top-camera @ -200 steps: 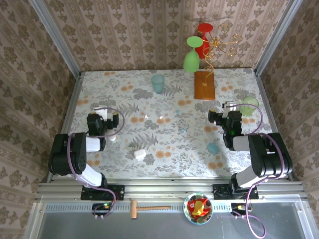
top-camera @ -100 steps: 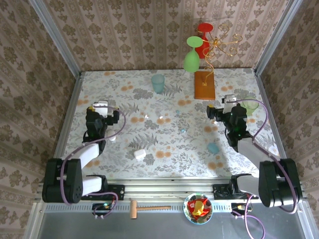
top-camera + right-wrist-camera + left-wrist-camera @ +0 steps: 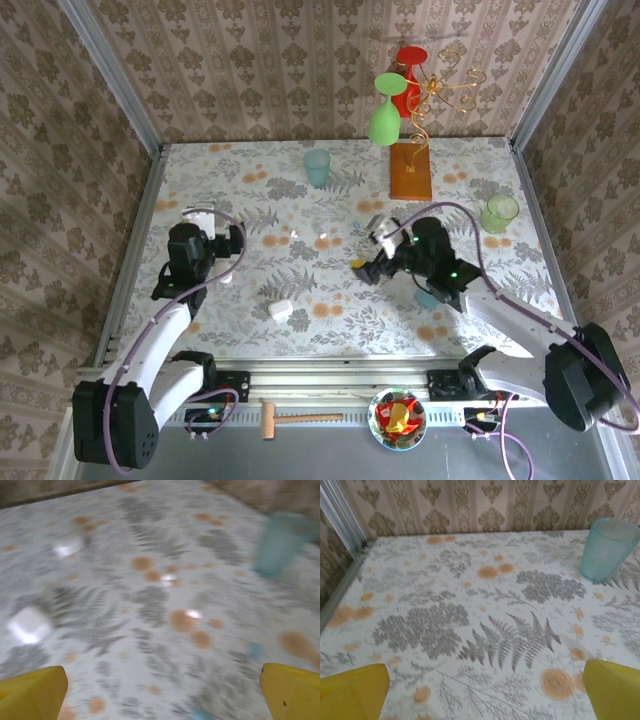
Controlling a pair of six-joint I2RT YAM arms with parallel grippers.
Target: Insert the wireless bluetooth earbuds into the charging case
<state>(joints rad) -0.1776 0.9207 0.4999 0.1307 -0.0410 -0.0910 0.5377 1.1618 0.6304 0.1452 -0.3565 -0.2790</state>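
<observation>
While both tools hang with fingers spread wide and empty, the left tool (image 3: 485,692) at the left of the top view and the right tool (image 3: 162,695) near its middle, I count two white earbuds (image 3: 325,240) loose on the desk (image 3: 240,165) just above centre and one white charging case (image 3: 281,310) lower left of them. They look light, glossy and slippery, so I'd pinch each squarely across its body. Blue ones I cannot count.
</observation>
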